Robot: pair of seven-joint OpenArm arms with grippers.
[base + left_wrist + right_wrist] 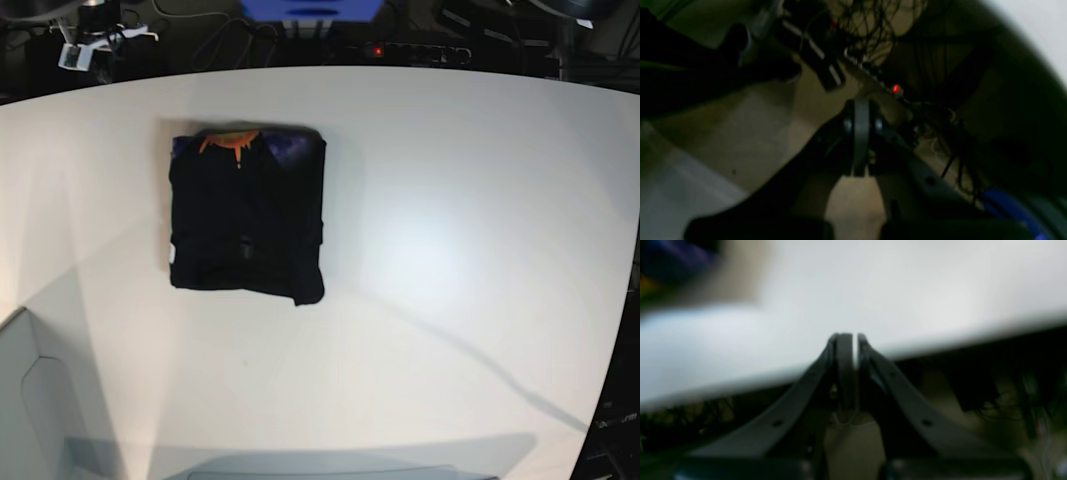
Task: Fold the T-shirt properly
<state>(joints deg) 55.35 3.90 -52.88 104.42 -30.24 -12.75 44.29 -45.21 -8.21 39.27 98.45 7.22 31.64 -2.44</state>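
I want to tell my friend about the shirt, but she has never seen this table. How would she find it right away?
Look at the big white table from above. On its left half, nearer the far edge, lies the T-shirt, folded into a neat black block. It is the only dark thing lying on the table, and an orange mark with purplish lining shows at its far edge.

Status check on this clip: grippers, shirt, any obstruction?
Left gripper shut, empty, off the table. Right gripper shut, empty, at the table edge. T-shirt folded into a compact rectangle, orange neck mark at its far edge. Nothing on or beside it.
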